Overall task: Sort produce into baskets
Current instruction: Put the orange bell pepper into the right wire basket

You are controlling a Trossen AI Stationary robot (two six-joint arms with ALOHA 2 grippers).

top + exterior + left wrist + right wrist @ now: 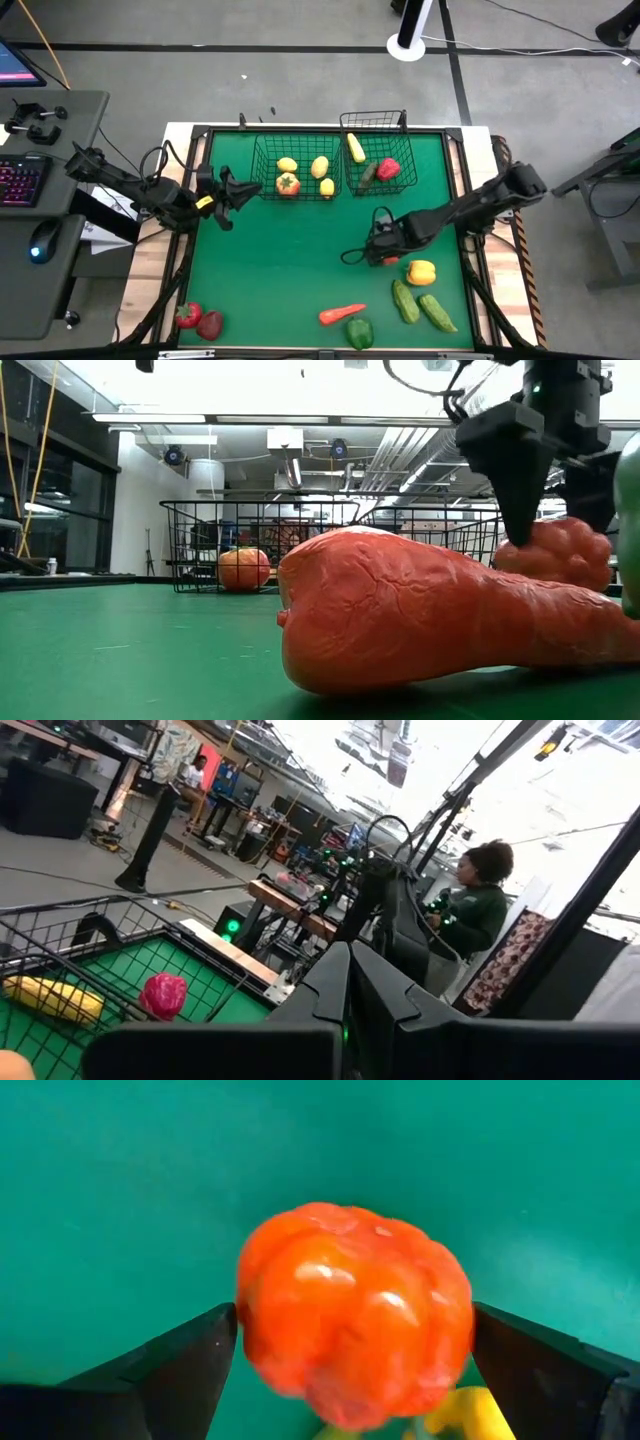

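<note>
A red pepper [355, 1325] sits on the green table [290, 250], right of centre. My right gripper [353, 1312] points down over it, open, with one finger on each side of it [560, 532]. My left gripper [240, 188] hovers shut and holding nothing just left of the left basket [262, 170], which holds lemons and a tomato [288, 184]. The right basket [398, 150] holds a yellow piece, a green one and a red pepper [388, 168].
A yellow pepper [421, 271] lies close to the right gripper, on its near right. Two cucumbers [420, 305], a carrot [342, 314] and a green pepper [359, 333] lie near the front edge. Two red pieces [198, 320] sit at the front left corner. A person [475, 910] stands beyond the table.
</note>
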